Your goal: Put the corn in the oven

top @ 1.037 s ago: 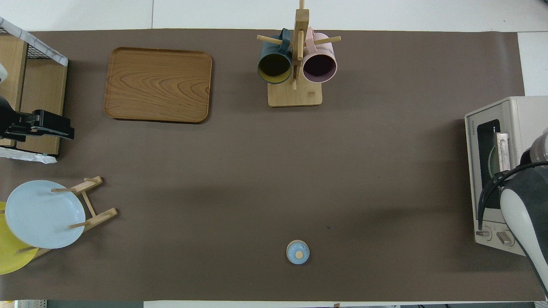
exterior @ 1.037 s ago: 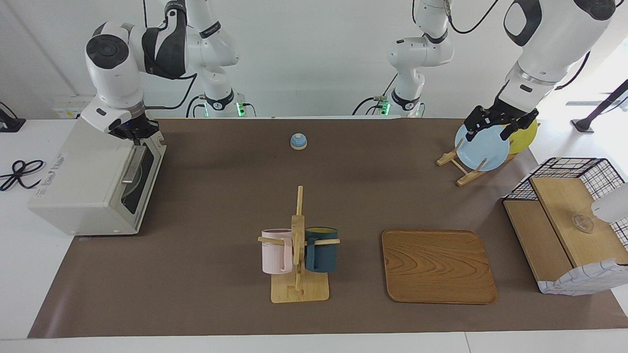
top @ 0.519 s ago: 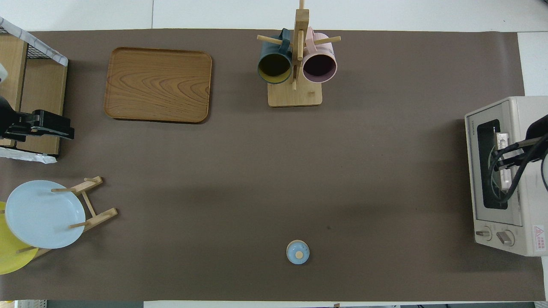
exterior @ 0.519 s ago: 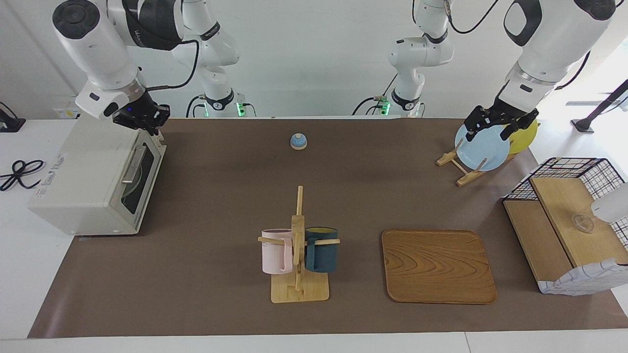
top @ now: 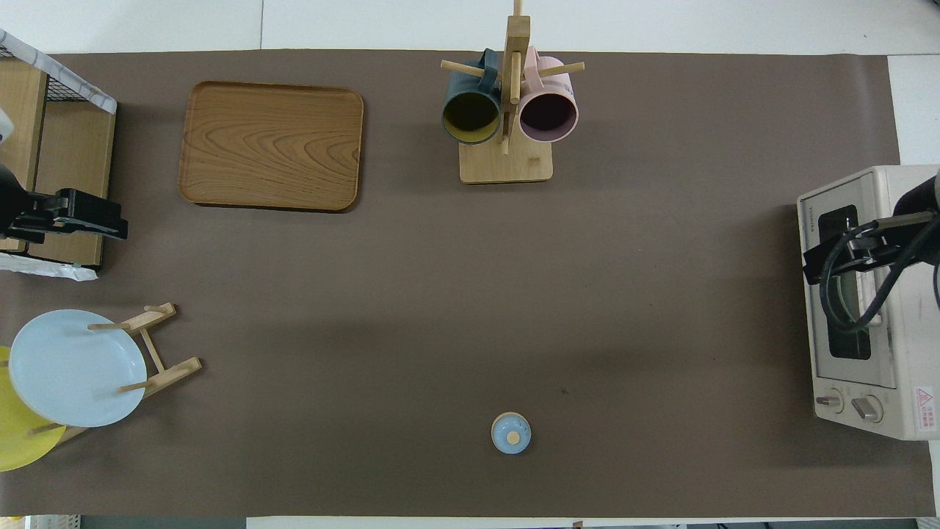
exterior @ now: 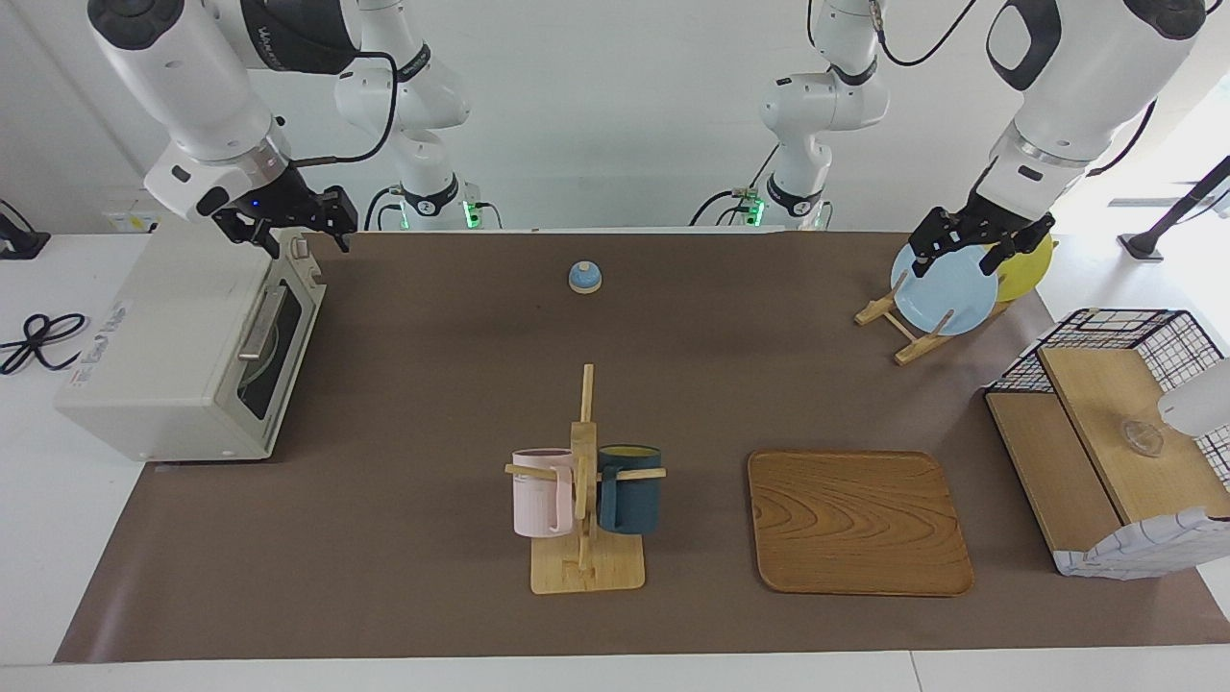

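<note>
Oven (exterior: 183,346) door shut, right hand (exterior: 293,234) open, empty above it, left hand (exterior: 966,252) open, empty.

Closed oven (exterior: 183,351) at the right arm's table end, open empty right end effector (exterior: 300,234) above its top.

The boxy cream-white toaster oven (top: 892,411) runs off the overhead view's edge, and the right arm's black gripper (top: 844,258) covers part of its dark glass door (top: 846,345). What lies inside cannot be made out (only a faint round shape shows through the glass). The round yellow plate (top: 13,448) is cut by the edge and half covered by the round pale blue plate (top: 70,371). The black wire basket with wooden boards (exterior: 1105,432) is cropped too.
</note>
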`<act>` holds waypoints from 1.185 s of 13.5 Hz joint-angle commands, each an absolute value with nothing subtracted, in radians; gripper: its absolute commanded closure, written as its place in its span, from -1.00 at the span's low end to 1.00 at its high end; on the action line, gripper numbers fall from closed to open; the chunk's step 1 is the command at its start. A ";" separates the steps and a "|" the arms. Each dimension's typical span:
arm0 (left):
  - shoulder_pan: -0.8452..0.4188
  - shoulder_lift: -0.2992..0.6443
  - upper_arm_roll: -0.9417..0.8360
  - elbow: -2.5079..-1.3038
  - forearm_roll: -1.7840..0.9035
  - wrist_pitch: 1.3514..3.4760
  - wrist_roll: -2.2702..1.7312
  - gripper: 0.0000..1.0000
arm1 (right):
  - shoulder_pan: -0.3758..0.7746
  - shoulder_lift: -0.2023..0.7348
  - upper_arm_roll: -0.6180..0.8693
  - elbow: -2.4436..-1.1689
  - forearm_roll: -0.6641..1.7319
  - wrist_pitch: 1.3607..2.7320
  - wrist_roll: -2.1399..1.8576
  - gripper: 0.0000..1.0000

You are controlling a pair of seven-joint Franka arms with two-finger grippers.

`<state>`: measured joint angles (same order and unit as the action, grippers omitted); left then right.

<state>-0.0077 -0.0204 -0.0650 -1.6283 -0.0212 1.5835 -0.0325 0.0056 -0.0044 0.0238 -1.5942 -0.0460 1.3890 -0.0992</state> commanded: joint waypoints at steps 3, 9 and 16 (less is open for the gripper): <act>-0.014 -0.026 -0.064 -1.634 -0.003 1.586 -0.034 -1.00 | 0.020 0.003 0.014 -1.566 -0.020 1.403 -0.063 -1.00; -0.015 -0.026 -0.064 -1.634 -0.003 1.586 -0.035 -1.00 | 0.005 -0.002 0.014 -1.565 -0.018 1.419 -0.044 -1.00; -0.014 -0.026 -0.064 -1.635 -0.003 1.588 -0.035 -1.00 | 0.000 0.000 0.012 -1.559 -0.020 1.424 -0.022 -1.00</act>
